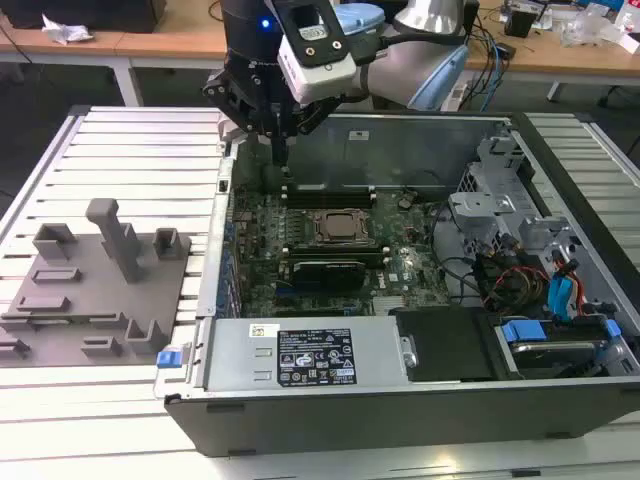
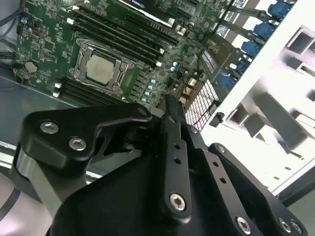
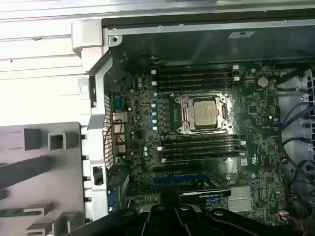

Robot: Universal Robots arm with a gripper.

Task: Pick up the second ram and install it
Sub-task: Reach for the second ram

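Open computer case (image 1: 400,425) on slatted table (image 1: 130,150); parts fixture (image 1: 70,305) beside it at the exterior view's left. Inside the case: motherboard (image 1: 415,265), with processor (image 1: 342,226) between two banks of memory slots (image 1: 330,194); power supply (image 1: 310,355) along the near wall; gripper (image 1: 276,158) above the far bank.

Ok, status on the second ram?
Pincer above the far memory slots. Green stick, likely the second ram, sits in the grey holder. Slots unobstructed.
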